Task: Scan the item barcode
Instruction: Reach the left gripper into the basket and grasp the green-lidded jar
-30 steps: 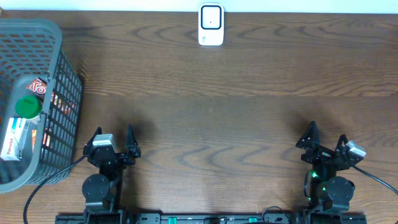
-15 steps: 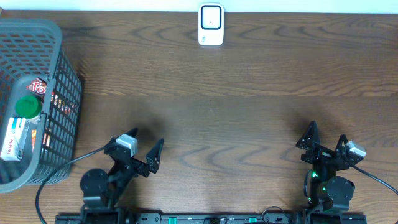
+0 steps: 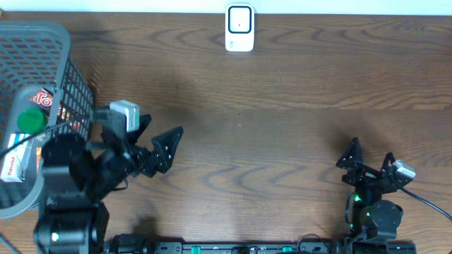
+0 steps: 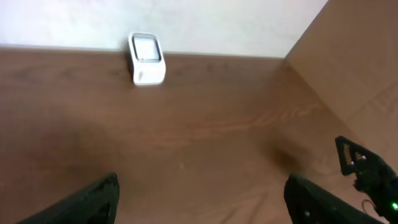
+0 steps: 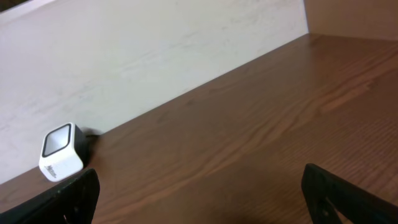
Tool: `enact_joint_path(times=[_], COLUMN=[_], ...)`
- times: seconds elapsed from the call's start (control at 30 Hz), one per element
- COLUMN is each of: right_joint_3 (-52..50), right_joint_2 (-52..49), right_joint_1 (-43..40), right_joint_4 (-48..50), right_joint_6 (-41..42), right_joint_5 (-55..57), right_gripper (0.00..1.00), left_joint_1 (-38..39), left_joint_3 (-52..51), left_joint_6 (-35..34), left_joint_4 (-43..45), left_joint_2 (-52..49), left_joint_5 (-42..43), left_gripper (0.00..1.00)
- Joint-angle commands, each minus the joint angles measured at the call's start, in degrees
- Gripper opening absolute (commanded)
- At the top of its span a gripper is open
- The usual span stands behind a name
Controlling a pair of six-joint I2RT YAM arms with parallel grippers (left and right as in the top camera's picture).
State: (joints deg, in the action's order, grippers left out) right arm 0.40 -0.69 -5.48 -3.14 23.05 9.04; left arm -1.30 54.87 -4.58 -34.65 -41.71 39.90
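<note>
tabletop point(image 3: 282, 85): dark wood grain, no markings. grey mesh basket point(image 3: 42, 29) sits at its left edge. it holds all the items, well apart from the scanner point(image 3: 239, 28).

writing: the red pack point(image 3: 46, 97) in the basket shows white letters that read like "to", the rest hidden by the rim. the white box point(image 3: 18, 156) has red print along its side, too small to read. nothing readable on the scanner. no barcode visible on any item.

vs 1 s ago: the left arm has come up off the near edge and swung toward the basket, and now covers part of the basket's near corner in the overhead view. left hand point(image 3: 162, 130) is wide, holding nothing, fingers angled out over bare wood just right of the basket. right hand point(image 3: 372, 152) hasn't moved: parked near the front right, wide, holding nothing. basket contents and scanner are unchanged.

items: the white box lies long and flat at the basket's left side. a green round cap point(image 3: 31, 120) is just above it, touching or near the red pack. can't tell what the cap is on.

scanner: small white block with a dark-rimmed window, standing against the far wall at centre. left wrist view has it upper left point(image 4: 146, 58), right wrist view far left point(image 5: 60, 151).
</note>
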Motion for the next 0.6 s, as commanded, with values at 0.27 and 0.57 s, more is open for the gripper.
enact_joint_path(times=[0.27, 0.57], right_joint_3=[-0.1, -0.1], right_joint_2=[0.4, 0.4], right_joint_1=[0.4, 0.4], right_joint_4=[-0.1, -0.1], right_joint_6=[0.5, 0.5], right_joint_5=[0.5, 0.5], right_gripper=[0.99, 0.99], left_joint_1=[-0.1, -0.1], left_joint_3=[0.5, 9.4], left_joint_6=[-1.4, -1.8], left_joint_4=[-6.1, -9.1], left_joint_2=[-12.7, -16.7], left_joint_5=[-0.3, -0.3], left_gripper=[0.98, 0.98])
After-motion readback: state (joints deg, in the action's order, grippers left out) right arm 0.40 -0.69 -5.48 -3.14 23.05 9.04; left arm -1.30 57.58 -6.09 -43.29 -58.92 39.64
